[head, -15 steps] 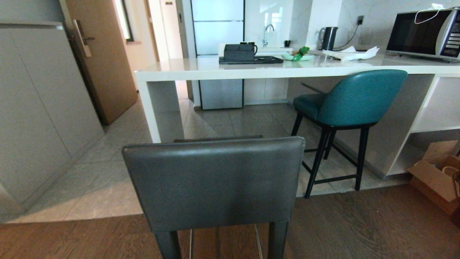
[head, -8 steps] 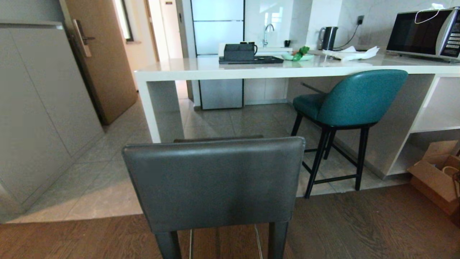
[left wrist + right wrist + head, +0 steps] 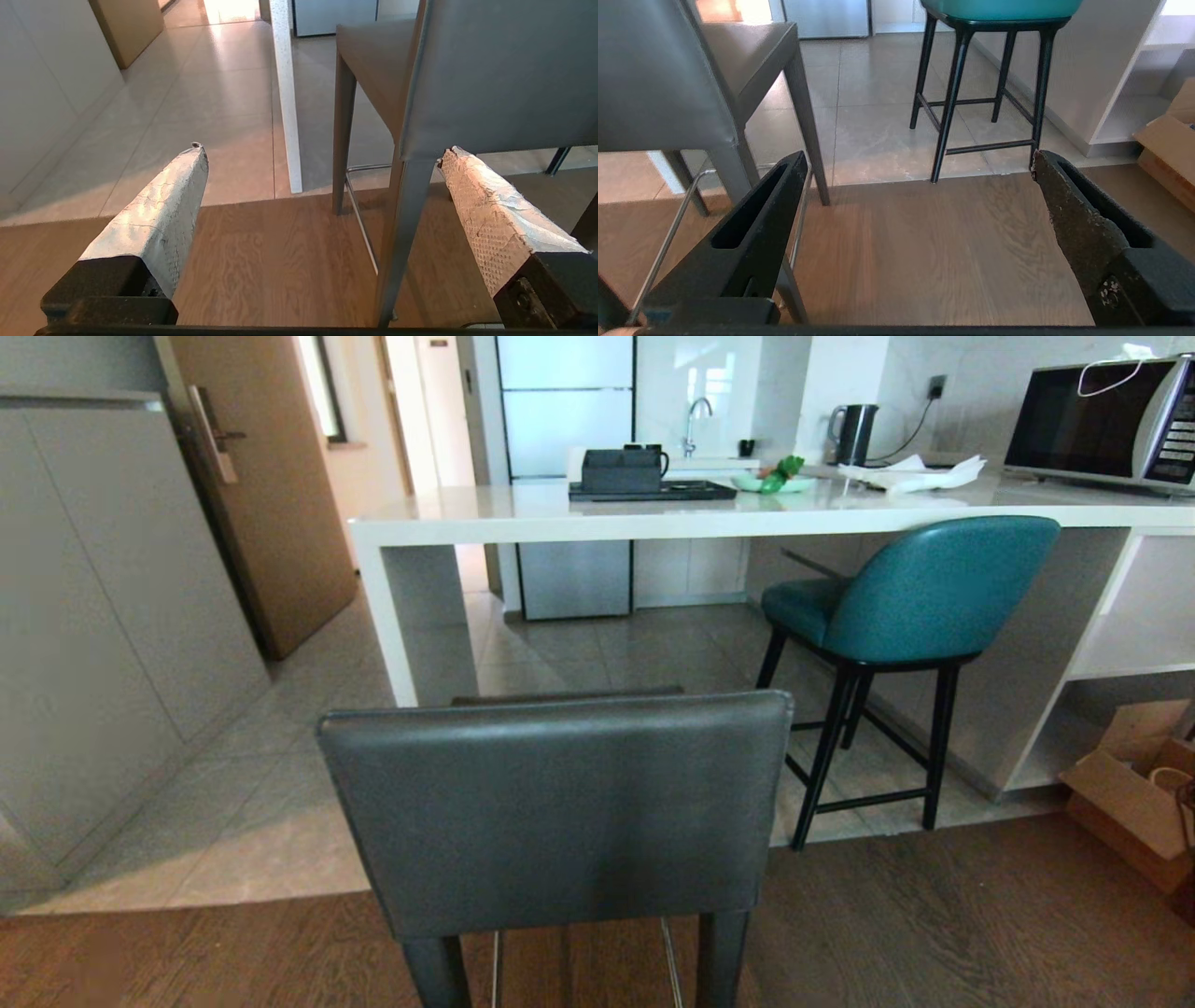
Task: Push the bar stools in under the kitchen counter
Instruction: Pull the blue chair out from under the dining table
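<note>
A dark grey bar stool (image 3: 560,812) with a boxy low back stands right in front of me on the wood floor, short of the white kitchen counter (image 3: 523,518). To the right, a teal bar stool (image 3: 924,588) has its seat partly under the counter. Neither arm shows in the head view. My left gripper (image 3: 323,154) hangs open and empty low behind the grey stool (image 3: 490,74), near its left rear leg. Open and empty too, my right gripper (image 3: 919,158) sits by the grey stool's (image 3: 649,74) right side, with the teal stool (image 3: 999,9) ahead.
The counter's white end panel (image 3: 286,93) stands just ahead of the grey stool's left side. A microwave (image 3: 1102,420), kettle (image 3: 854,434) and black tray (image 3: 644,490) sit on the counter. A cardboard box (image 3: 1134,784) lies at the right; grey cabinets (image 3: 93,616) line the left.
</note>
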